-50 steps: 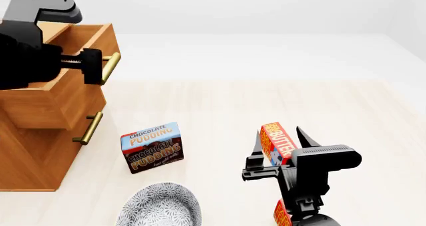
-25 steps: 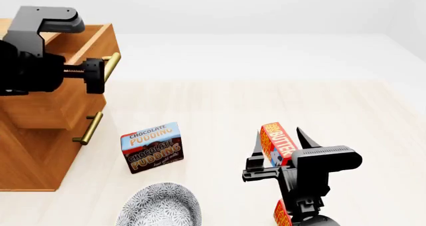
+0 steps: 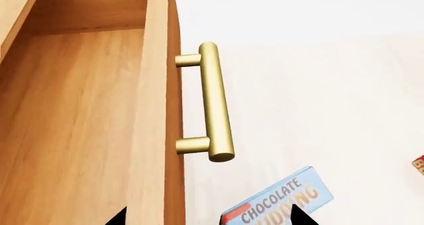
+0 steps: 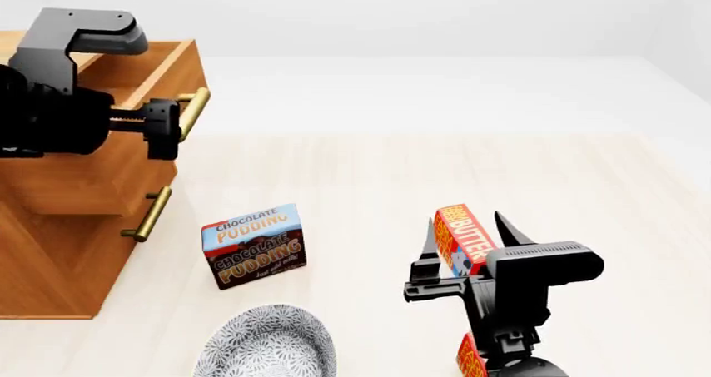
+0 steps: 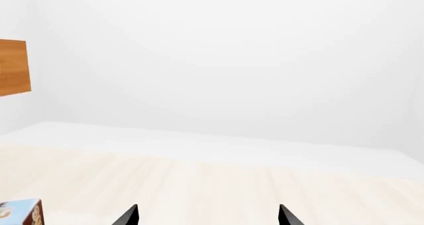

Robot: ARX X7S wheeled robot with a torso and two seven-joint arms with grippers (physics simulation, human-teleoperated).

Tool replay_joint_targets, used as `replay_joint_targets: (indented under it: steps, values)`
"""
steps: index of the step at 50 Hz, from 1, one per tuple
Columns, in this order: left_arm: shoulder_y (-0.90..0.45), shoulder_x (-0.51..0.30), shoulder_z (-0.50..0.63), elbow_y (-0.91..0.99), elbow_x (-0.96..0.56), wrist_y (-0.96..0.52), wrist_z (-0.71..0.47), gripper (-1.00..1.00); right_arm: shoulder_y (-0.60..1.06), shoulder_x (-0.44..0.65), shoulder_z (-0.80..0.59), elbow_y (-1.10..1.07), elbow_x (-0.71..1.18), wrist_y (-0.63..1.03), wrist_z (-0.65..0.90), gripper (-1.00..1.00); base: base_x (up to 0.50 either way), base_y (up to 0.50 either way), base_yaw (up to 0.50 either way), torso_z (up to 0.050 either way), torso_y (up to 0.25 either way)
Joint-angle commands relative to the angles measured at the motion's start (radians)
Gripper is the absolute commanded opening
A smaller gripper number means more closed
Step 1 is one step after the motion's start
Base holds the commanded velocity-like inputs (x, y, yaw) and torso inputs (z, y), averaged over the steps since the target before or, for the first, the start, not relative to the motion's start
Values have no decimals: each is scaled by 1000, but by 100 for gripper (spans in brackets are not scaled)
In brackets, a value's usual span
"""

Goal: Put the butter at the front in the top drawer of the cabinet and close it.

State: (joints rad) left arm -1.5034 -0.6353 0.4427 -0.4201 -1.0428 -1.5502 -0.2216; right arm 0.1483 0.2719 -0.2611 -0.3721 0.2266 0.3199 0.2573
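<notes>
The cabinet (image 4: pixel 56 252) stands at the left with its top drawer (image 4: pixel 111 165) pulled open; the drawer's inside (image 3: pixel 73 115) looks empty. My left gripper (image 4: pixel 166 130) is open just short of the drawer's brass handle (image 3: pixel 215 101), which lies beyond the fingertips, not between them (image 3: pixel 206 217). One butter carton (image 4: pixel 461 237) lies flat at the front right. My right gripper (image 4: pixel 464 219) is open over it, and its wrist view (image 5: pixel 206 215) shows nothing between the jaws. A second butter carton (image 4: pixel 471 356) is mostly hidden under the right arm.
A blue-and-brown chocolate pudding box (image 4: pixel 253 244) stands between the cabinet and the butter, and also shows in the left wrist view (image 3: pixel 278 205). A grey patterned bowl (image 4: pixel 266 344) sits at the front edge. The lower drawer's handle (image 4: pixel 146 215) sticks out below the open drawer.
The top drawer has slid out a little further to the right. My left gripper has moved slightly to the right with the drawer. The right arm and the cartons have not moved.
</notes>
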Motion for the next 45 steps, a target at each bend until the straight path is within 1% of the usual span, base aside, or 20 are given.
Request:
replay_joint_targets:
  steps: [1, 13, 21, 33, 45]
  values:
    - [-36, 0, 61, 1, -90, 6, 28, 100, 5, 2, -3, 3, 5, 0, 4, 100, 0, 0, 0, 0, 0]
    - [-77, 21, 144, -15, -108, 22, 81, 100, 2, 7, -6, 0, 8, -2, 10, 100, 0, 0, 0, 0, 0]
    - [-101, 32, 181, -27, -122, 25, 104, 100, -3, 11, -7, -2, 10, -7, 13, 100, 0, 0, 0, 0, 1]
    - [-86, 37, 189, -16, -176, 32, 110, 100, -3, 15, -9, 0, 15, -9, 17, 100, 0, 0, 0, 0, 0]
    - [-63, 51, 163, 7, -260, 33, 86, 100, -8, 22, -10, -2, 19, -12, 19, 100, 0, 0, 0, 0, 0]
